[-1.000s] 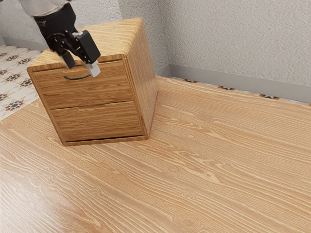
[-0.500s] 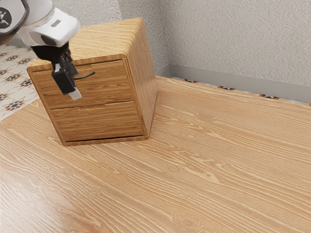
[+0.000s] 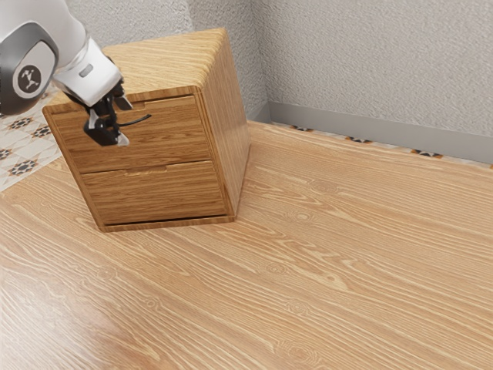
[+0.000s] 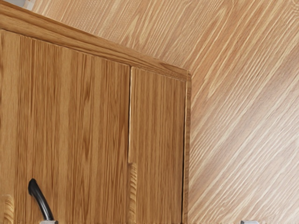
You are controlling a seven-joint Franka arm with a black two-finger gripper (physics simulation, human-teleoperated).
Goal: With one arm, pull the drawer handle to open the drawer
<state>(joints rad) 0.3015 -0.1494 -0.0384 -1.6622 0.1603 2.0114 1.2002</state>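
A small wooden cabinet (image 3: 219,92) stands on the wooden table, with an upper drawer (image 3: 166,139) and a lower drawer (image 3: 154,191), both flush with its front. The upper drawer carries a thin black curved handle (image 3: 137,120). My black gripper (image 3: 110,132) hangs in front of the upper drawer at the handle's end nearer the exterior view's left, and it is open. In the wrist view the handle (image 4: 38,199) curves up beside one fingertip (image 4: 48,222). The other fingertip (image 4: 250,222) sits far off, past the lower drawer (image 4: 159,149).
The wood-grain table (image 3: 323,262) stretches wide to the exterior view's right and front of the cabinet. A grey textured wall (image 3: 370,54) with a baseboard runs behind. Patterned floor tiles (image 3: 23,146) show at the exterior view's left.
My hand has come down from the cabinet's top front edge to the face of the upper drawer and has turned, ending at the handle's left end. The drawers have not moved.
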